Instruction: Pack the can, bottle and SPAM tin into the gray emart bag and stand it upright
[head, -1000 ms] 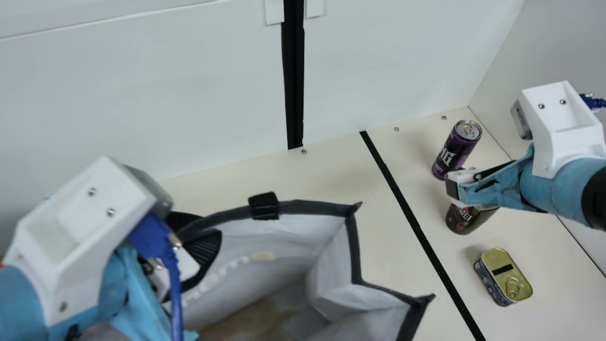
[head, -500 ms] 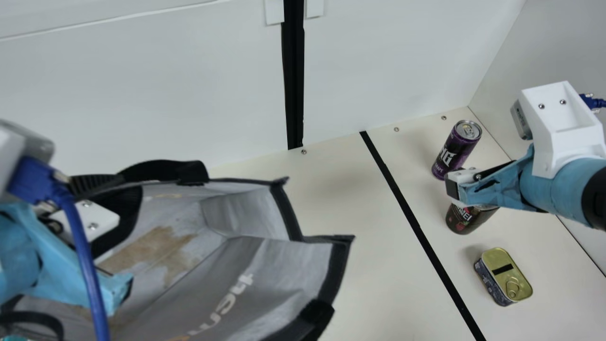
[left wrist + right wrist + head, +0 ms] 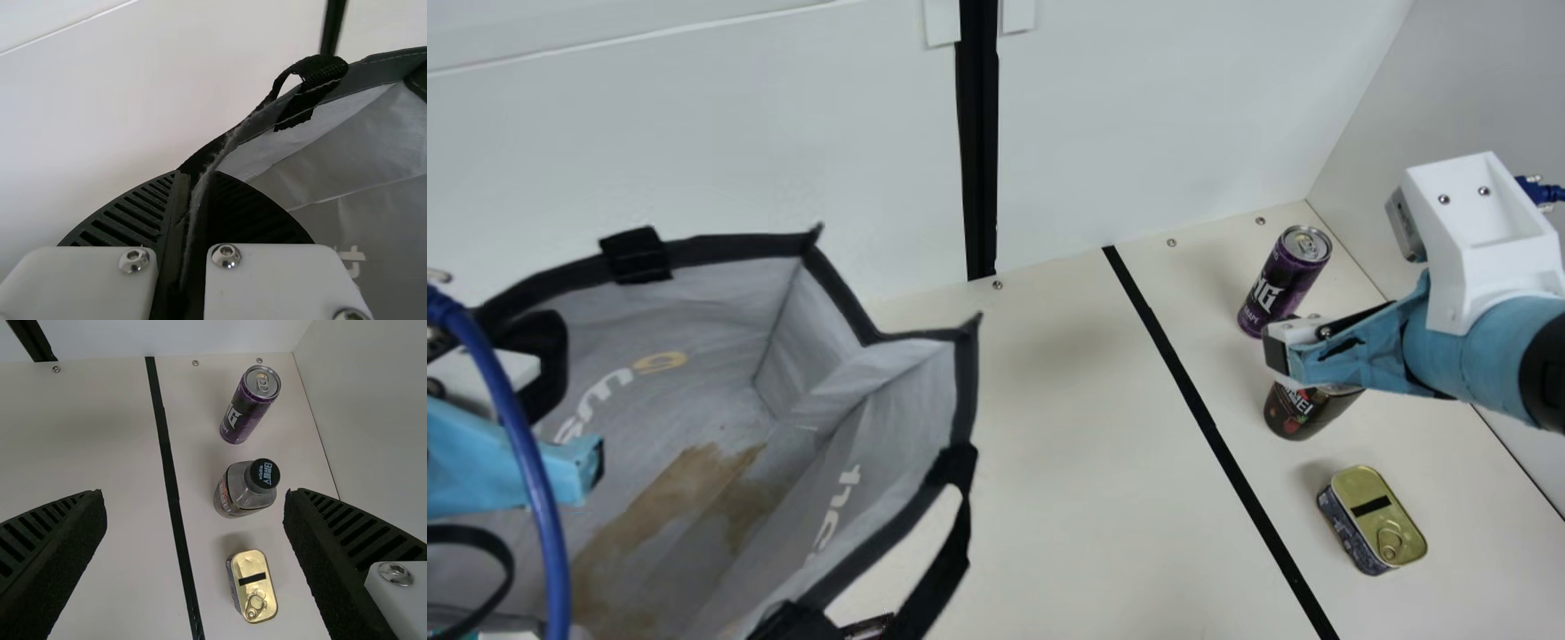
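Left hand (image 3: 538, 364): observed at the main view's left edge, closed, its black ribbed fingers (image 3: 133, 217) drawn close together. Right hand (image 3: 1280, 348): observed at the main view's right, standing open, fingers (image 3: 53, 560) well apart. The right arm (image 3: 1463, 356) entered from the right edge, blue-wrapped, its white wrist mount (image 3: 1480, 236) uppermost.

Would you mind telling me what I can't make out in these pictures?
- Bottle, main view: cap hidden behind the right gripper.
- Left gripper, main view: partly cut off by the left edge.
- Bag, main view: near left part cut off by the bottom and left edges.
- Dark item beside the bag's handle, main view: mostly cut off by the bottom edge, unidentifiable.
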Action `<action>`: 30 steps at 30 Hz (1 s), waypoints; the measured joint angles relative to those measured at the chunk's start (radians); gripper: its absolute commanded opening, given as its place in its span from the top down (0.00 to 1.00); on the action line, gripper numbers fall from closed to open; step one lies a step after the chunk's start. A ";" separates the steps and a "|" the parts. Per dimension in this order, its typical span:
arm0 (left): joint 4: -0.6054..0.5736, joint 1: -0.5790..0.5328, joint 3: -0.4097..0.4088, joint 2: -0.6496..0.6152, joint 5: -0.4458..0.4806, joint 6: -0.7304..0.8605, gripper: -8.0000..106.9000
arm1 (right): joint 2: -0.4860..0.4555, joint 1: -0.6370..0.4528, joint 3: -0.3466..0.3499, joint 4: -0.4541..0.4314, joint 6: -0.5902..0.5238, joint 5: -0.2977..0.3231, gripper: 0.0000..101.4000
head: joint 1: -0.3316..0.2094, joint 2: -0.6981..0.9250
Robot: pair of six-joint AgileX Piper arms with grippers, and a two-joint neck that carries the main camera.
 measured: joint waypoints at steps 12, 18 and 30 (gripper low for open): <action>0.332 -0.112 0.136 -0.014 0.000 -0.252 1.00 | 0.000 0.000 0.000 0.000 0.000 0.000 0.06 | 0.000 0.002; 0.433 -0.179 0.208 -0.012 0.013 -0.359 1.00 | 0.000 0.000 0.000 0.000 0.000 0.000 0.06 | 0.000 0.000; 0.469 -0.289 0.322 0.002 0.001 -0.493 1.00 | 0.000 0.000 0.000 0.000 0.000 0.000 0.06 | 0.000 0.002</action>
